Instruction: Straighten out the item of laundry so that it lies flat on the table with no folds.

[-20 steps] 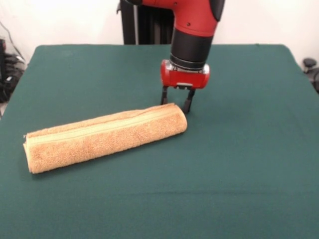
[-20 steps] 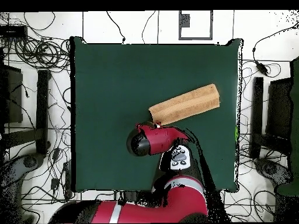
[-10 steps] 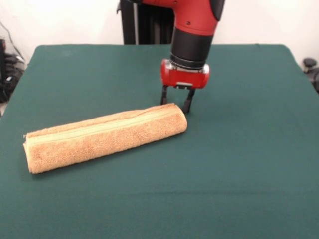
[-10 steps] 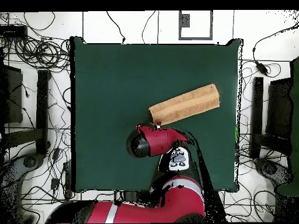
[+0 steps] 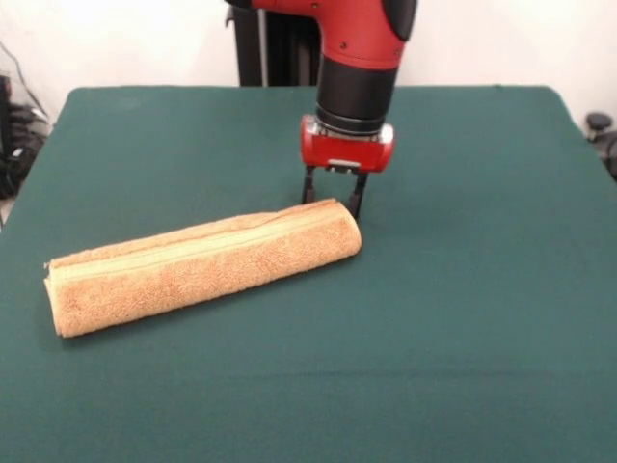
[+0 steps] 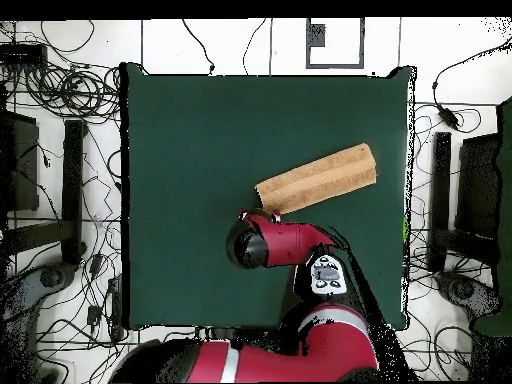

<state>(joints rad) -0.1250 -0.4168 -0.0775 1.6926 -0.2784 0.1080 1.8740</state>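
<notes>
The orange-tan terry towel lies folded into a long narrow bundle on the dark green table, slanting from the front view's left up to its middle. A paler woven band runs along its top. It also shows in the overhead view. My gripper hangs from the red and black arm just behind the towel's right end, fingers open and pointing down, holding nothing. Its right finger stands behind the towel's end, its left finger just off the corner. In the overhead view the arm hides the gripper.
The table's green top reaches well beyond the towel on all sides. The robot's black pedestal stands at the far edge. Cables and stands lie on the floor round the table in the overhead view.
The gripper has moved a little to the front view's left, staying open behind the towel's right end. The towel has not moved.
</notes>
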